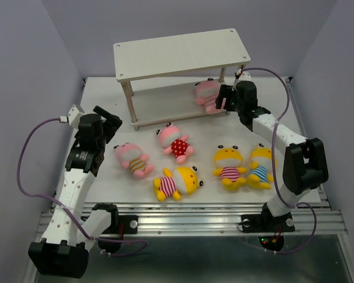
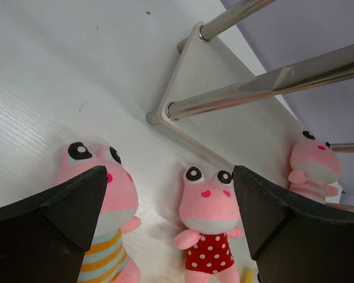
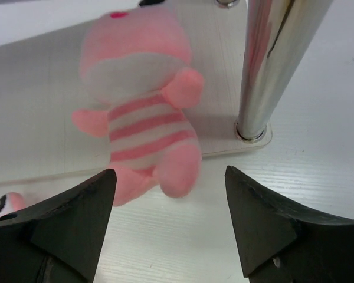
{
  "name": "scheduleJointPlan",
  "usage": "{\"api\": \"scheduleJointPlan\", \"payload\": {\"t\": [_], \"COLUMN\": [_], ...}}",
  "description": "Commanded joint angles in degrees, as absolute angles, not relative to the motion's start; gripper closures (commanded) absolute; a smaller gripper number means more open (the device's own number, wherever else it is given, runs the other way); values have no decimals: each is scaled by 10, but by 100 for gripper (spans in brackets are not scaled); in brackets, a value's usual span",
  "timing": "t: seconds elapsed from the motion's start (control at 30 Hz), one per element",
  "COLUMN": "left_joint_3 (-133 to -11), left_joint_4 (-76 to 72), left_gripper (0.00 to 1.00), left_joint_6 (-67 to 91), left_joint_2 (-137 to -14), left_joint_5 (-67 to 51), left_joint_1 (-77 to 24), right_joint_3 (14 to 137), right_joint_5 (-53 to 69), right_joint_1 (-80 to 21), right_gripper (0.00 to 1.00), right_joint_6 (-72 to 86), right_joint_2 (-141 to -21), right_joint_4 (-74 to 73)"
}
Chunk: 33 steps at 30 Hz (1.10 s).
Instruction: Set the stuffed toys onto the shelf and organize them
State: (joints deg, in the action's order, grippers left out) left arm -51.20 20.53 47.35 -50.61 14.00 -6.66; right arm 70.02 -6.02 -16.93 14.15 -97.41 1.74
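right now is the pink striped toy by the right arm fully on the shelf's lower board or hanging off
Partly on: the pink striped toy rests on the lower board, with its feet past the front edge.

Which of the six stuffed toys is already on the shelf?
The pink toy with pink stripes: it alone lies on the shelf's lower board, before the open right gripper. The other five lie on the table.
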Motion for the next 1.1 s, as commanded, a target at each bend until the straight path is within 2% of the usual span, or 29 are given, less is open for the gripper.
{"api": "scheduleJointPlan", "payload": {"t": [0.0, 0.03, 0.3, 0.53, 0.83, 1.07], "left_joint_3": [-502, -502, -482, -445, -430, -433], "left_joint_4": [205, 207, 251, 289, 290, 285], "left_gripper": [1, 1, 1, 1, 1, 1], "left_joint_6": [464, 464, 466, 462, 446, 437], "left_joint_2": [-490, -488, -481, -472, -468, -478], "left_joint_5": [139, 136, 120, 118, 105, 114], "left_joint_1": [-66, -66, -66, -66, -66, -66], "right_joint_3": [701, 694, 602, 536, 540, 562], "right_joint_5": [-68, -56, 18, 4, -11, 41], "right_joint_1": [-170, -170, -187, -305, -418, -432], "right_gripper": [13, 0, 0, 0, 0, 0], "right_joint_6": [143, 144, 166, 188, 121, 72], "right_joint_2": [-911, -896, -786, -715, -790, -859], "right_joint_4": [32, 24, -39, -85, -83, -36]}}
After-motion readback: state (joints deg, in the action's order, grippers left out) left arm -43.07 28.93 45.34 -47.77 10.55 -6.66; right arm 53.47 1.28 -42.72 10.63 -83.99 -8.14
